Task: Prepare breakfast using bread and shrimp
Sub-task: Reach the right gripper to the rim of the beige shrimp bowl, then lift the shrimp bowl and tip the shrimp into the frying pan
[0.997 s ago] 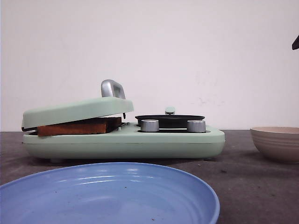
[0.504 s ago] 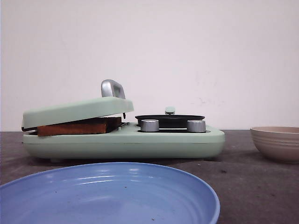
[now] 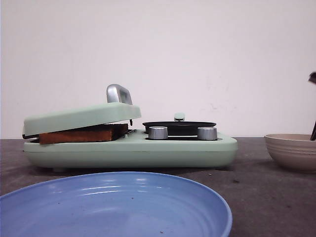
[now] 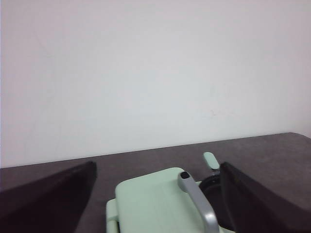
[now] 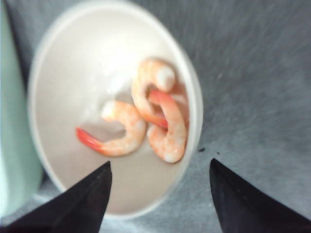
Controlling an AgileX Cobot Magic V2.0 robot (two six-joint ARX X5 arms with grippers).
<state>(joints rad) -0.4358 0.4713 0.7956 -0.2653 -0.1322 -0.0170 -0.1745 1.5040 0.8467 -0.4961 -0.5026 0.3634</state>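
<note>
Shrimp [image 5: 146, 121], three of them, lie in one beige bowl [image 5: 58, 63] directly under the right hand [image 5: 160, 194], which gapes wide and empty. Grey table [image 3: 256, 197], white wall. Bread [image 3: 84, 134] sits inside one green sandwich maker [image 3: 148, 150].

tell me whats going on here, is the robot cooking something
Breakfast is under way. A toasted bread slice sits in the green sandwich maker with its lid resting down on it. The right gripper is open above the beige bowl holding shrimp, apparently about to pick up the bowl. The left gripper is open above the sandwich maker, holding nothing. The blue plate in front has no food on it.
</note>
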